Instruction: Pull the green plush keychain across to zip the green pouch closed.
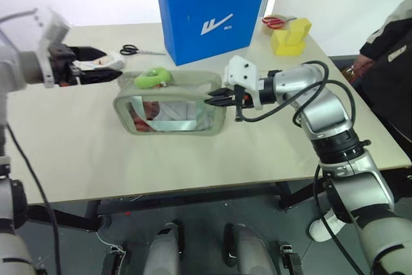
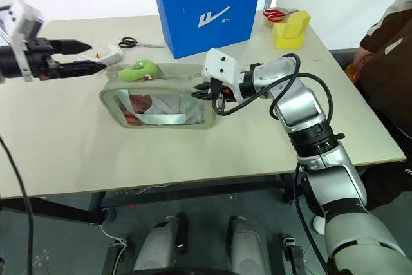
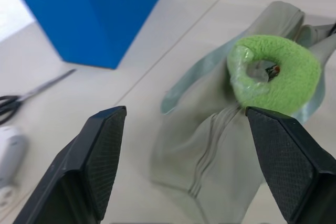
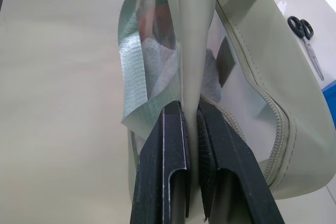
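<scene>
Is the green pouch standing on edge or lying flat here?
Standing on edge: the green pouch has its window facing the camera and its zipper with the green plush keychain on top; the right gripper pinches one end.

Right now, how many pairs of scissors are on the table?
2: black-handled scissors left of the blue box, red-handled scissors behind the yellow block. More may be hidden.

You have a pale sage-green pouch [image 1: 172,104] with a clear window showing red and grey contents, a bright lime-green fuzzy plush keychain [image 1: 152,78], a blue box [image 1: 209,11] bearing a white logo, a yellow block [image 1: 290,36], red-handled scissors [image 1: 275,22], black-handled scissors [image 1: 136,50] and a beige table [image 1: 193,159].
</scene>
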